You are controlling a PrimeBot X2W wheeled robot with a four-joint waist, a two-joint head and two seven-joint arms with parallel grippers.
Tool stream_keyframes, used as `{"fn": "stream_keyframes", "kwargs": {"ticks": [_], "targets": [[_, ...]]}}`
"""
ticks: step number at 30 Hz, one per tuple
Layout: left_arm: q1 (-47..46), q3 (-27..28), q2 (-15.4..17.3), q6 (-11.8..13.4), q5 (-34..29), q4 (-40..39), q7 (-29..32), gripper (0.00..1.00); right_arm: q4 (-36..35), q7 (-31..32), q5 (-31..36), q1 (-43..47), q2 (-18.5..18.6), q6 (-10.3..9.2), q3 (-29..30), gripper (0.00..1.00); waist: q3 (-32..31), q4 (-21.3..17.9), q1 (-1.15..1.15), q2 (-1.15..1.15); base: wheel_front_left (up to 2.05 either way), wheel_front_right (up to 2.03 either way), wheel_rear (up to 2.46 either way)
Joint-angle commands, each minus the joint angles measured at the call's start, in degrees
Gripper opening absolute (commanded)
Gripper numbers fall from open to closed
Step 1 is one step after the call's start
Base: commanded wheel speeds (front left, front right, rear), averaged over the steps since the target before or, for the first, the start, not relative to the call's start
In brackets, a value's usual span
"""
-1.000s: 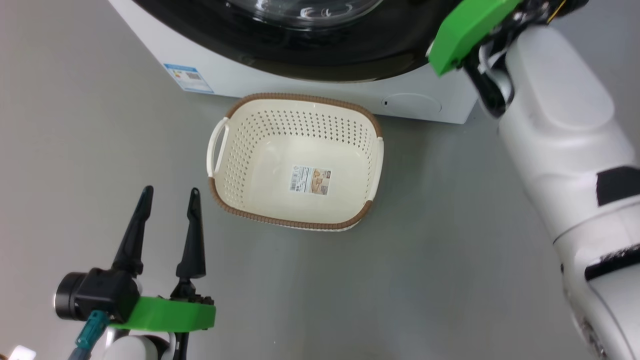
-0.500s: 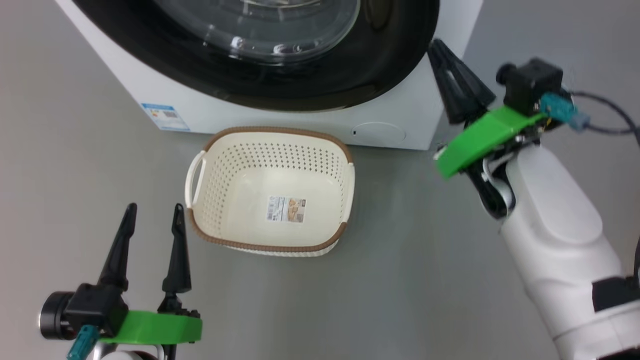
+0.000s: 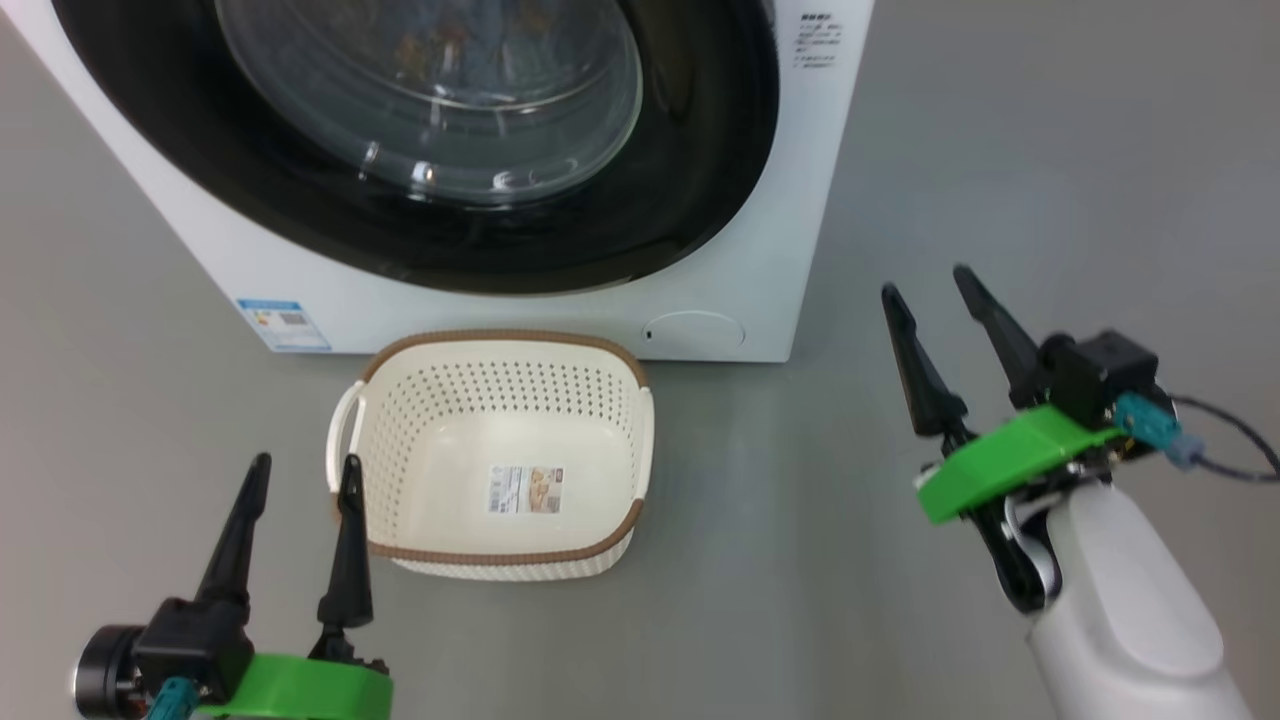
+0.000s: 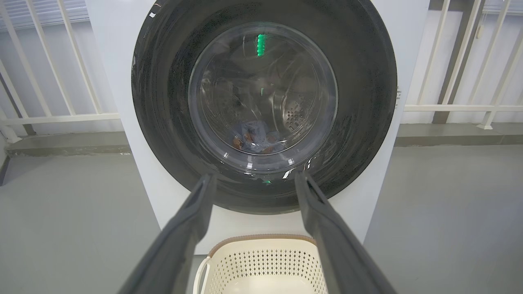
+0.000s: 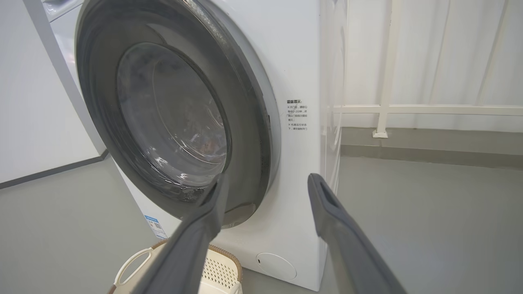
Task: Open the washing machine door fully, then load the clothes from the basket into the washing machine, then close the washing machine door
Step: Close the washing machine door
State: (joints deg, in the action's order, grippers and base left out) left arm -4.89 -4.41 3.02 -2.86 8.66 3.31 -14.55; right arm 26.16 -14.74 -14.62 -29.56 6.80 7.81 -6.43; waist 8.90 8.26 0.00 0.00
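Pulled right jaws back from the door (image 3: 700,150) and spread them wide (left jaws wide too, both empty). Found door shut, clothes (image 4: 255,139) behind its glass, basket (image 3: 500,337) bare on floor (image 3: 800,550). Judged task finished.

You're facing a plain laundry test room: washing machine (image 3: 790,220) at twelve o'clock on smooth grey floor (image 3: 1000,150), white railings (image 4: 449,108) behind.

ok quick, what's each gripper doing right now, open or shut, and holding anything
left gripper: open, holding nothing.
right gripper: open, holding nothing.
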Motion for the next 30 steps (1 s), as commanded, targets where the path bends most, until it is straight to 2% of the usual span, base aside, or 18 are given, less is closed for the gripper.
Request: {"fn": "stream_keyframes", "kwargs": {"ticks": [1,15,30], "targets": [[0.07,2.09,1.3,-0.39,-0.02,-0.78,-0.45,1.0,-2.78,-0.22,0.68,2.58,-1.01,-0.32,-0.12,1.0,-2.11,-1.86,0.0,0.0,0.0,0.0,0.0],[5.51,2.82,2.06,1.04,1.04,-0.78,0.65,1.0,-15.47,4.53,3.67,21.79,-3.5,-0.32,3.54,1.0,-7.23,-6.29,0.0,0.0,0.0,0.0,0.0],[9.97,2.16,2.14,2.49,1.4,-2.65,1.92,1.0,-26.06,9.4,4.69,30.94,-3.9,-0.32,7.54,1.0,-10.51,-7.45,0.0,0.0,0.0,0.0,0.0]]}}
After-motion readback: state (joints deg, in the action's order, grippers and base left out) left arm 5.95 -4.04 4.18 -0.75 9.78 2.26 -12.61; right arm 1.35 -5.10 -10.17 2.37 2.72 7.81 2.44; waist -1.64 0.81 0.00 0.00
